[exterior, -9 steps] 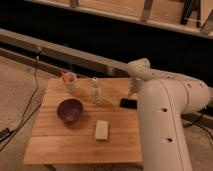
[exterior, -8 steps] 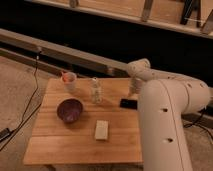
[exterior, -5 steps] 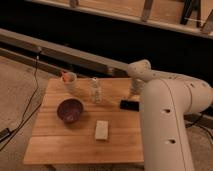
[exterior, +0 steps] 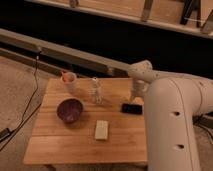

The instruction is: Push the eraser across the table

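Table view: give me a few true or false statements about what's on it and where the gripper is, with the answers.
1. The eraser lies flat near the edge of the table that is on the right of the picture. True.
2. The purple bowl sits on top of the beige block. False: they are apart, and the block lies nearer the front edge, to the right of the bowl.
3. The gripper is just behind the eraser, at the same side of the table. True.
4. The gripper is holding the clear bottle. False: the bottle stands alone, upright, near the middle back.
5. The cup lies tipped over. False: it stands upright at the back left.
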{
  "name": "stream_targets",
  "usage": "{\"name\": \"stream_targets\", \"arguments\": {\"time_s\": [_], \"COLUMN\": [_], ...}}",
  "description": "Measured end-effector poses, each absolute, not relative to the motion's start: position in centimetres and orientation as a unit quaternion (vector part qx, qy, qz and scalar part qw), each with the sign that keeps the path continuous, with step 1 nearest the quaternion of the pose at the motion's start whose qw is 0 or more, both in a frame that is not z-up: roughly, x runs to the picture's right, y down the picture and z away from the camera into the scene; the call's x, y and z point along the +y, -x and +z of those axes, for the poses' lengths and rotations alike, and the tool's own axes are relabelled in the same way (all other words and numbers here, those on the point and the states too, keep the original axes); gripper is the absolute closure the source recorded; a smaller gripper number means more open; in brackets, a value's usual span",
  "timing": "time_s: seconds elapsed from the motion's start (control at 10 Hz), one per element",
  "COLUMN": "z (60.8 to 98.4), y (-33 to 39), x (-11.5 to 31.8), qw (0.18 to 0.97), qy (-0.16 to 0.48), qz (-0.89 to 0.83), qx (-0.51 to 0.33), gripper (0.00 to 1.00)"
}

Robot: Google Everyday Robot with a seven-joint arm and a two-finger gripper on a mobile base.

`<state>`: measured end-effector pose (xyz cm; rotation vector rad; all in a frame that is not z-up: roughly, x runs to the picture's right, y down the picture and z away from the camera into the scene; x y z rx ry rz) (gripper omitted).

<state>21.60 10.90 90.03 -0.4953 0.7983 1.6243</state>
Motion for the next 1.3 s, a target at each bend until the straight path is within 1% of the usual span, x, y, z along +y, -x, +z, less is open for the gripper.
{"name": "stream_targets", "arguments": {"time_s": [0.3, 0.6, 1.3], "z": [88.8, 88.8, 91.8], "y": [-21.7, -21.6, -20.0], "x": [11.6, 10.1, 8.0], "qw": [0.591, 0.595, 0.615], "qy": [0.217, 0.210, 0.200], "qz": [0.695, 0.698, 0.692], "qx": [0.347, 0.339, 0.320], "gripper": [0.35, 0.35, 0.35]}}
